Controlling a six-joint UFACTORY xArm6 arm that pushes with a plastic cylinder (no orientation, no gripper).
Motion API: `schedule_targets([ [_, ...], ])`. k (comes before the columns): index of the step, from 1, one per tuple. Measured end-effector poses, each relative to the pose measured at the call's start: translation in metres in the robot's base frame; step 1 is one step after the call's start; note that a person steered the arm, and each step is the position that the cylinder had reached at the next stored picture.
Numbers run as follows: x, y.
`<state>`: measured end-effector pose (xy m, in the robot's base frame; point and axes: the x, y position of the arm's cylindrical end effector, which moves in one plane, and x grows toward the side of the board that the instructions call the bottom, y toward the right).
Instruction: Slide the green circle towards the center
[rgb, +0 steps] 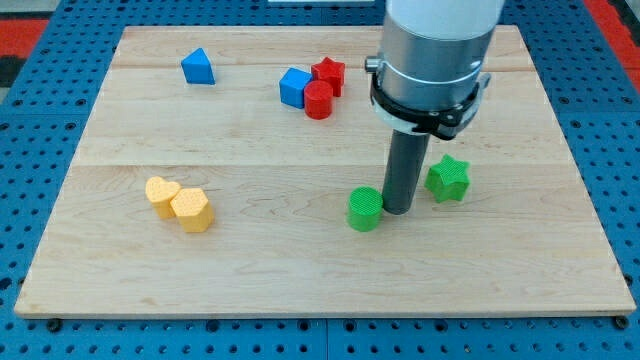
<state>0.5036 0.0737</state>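
Observation:
The green circle lies on the wooden board, right of the middle and toward the view's bottom. My tip rests right beside the circle's right edge, touching or nearly touching it. A green star sits just right of the rod, a small gap away. The rod hangs from the grey arm body at the view's top.
A blue triangle lies at the upper left. A blue cube, a red star and a red cylinder cluster at the top centre. Two yellow blocks touch at the left.

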Motion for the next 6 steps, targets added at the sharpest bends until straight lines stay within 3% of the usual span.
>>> schedule_targets([
  [2,0.054,0.025],
  [3,0.045,-0.028],
  [5,-0.062,-0.078],
  [6,-0.072,-0.088],
])
